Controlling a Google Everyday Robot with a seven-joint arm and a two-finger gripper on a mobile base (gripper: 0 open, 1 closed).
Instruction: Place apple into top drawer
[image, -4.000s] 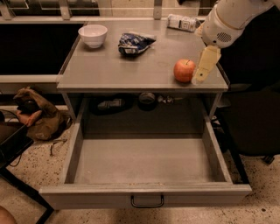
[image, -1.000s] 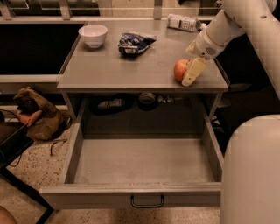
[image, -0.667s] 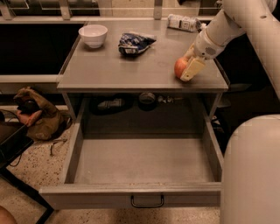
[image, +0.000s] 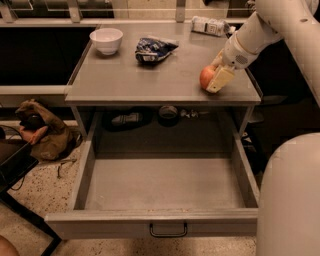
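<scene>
The apple (image: 205, 77), red-orange and round, rests on the grey table top (image: 150, 75) near its right front corner. My gripper (image: 215, 78) comes in from the upper right and sits right against the apple's right side, at table-top height. The top drawer (image: 165, 220) is pulled fully open below the table top, and its wide shallow inside holds nothing. Its dark wire handle (image: 168, 231) shows at the middle of the front.
A white bowl (image: 106, 40) stands at the back left of the table top, with a crumpled blue snack bag (image: 152, 49) beside it. A can (image: 210, 26) lies at the back right. Small items (image: 167, 114) sit on the shelf behind the drawer. A brown bag (image: 40, 135) lies on the floor to the left.
Four seconds ago the gripper stood just right of the apple. It has since closed in against the apple. Over the last second it has barely moved. The drawer has stayed open.
</scene>
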